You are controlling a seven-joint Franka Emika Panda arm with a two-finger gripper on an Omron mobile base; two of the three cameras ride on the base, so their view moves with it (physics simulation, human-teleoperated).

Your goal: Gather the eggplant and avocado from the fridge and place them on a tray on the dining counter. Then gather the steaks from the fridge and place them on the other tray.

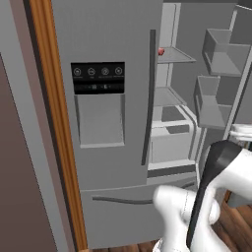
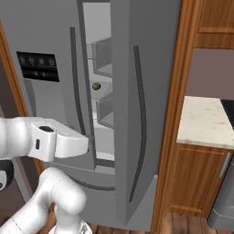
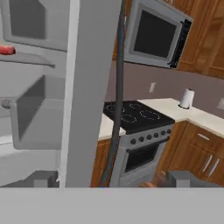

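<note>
The fridge (image 1: 108,39) stands close in front of me, its left door shut and its right door (image 2: 146,27) swung open. A small green avocado (image 2: 96,86) rests on an inner shelf, seen through the gap. A small red item (image 1: 161,51) lies on an upper shelf, too small to identify, and it also shows at the left edge of the hand view (image 3: 6,50). My gripper (image 3: 116,179) is open, fingertips (image 3: 43,178) spread wide on either side of the open door's edge (image 3: 92,87) and dark bar handle, holding nothing. The eggplant, both trays and the dining counter are out of view.
Beyond the open door are a black-topped stove (image 3: 135,116), a microwave (image 3: 155,35) above it and a paper towel roll (image 3: 187,98). A beige wall counter (image 2: 205,121) on wooden cabinets sits right of the fridge. A wooden upright (image 1: 49,98) borders the fridge's left side.
</note>
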